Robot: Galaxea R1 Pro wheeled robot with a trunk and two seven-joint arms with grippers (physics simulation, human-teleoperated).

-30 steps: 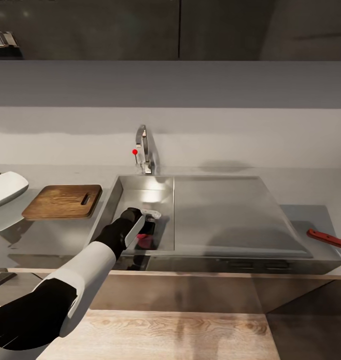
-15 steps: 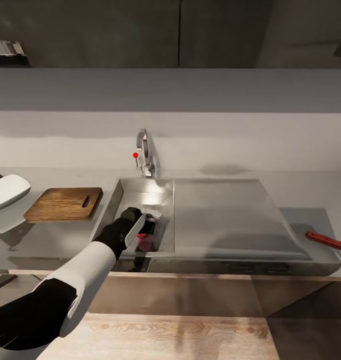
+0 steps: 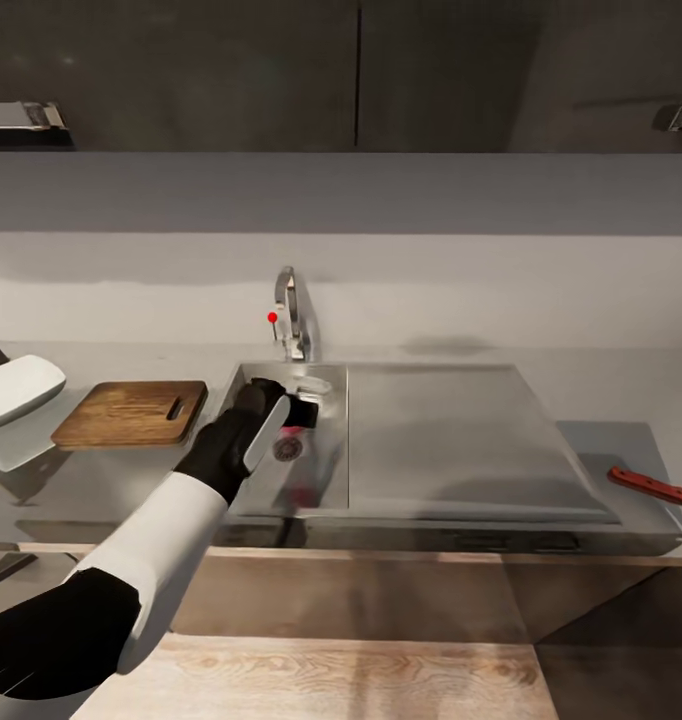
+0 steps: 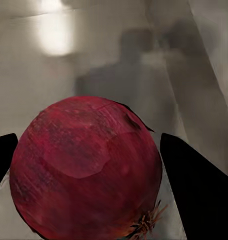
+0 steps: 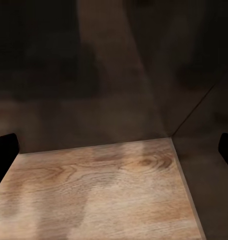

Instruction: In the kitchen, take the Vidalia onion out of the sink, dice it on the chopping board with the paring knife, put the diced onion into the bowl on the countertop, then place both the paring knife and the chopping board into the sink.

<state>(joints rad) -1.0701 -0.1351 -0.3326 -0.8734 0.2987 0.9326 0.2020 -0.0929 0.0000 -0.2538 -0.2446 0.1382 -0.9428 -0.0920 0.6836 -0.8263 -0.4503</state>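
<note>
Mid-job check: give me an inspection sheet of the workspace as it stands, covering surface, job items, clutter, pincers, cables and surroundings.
Surface: grey countertop, glossy; sink with flat drainboard set into it.
Onion: dark red onion between the left pincer's fingers, over the sink basin.
Chopping board: chopping board flat on the counter left of the sink, nothing on it.
Paring knife: paring knife lying at the counter's right end, untouched.
Bowl: white bowl at far left, beyond the board.
Clutter: nothing seen.
Pincers: left pincer closed on the onion; right pincer open, facing wooden floor.
Cables: nothing seen.
Surroundings: faucet with red dot, pale wall, dark cabinets above.
</note>
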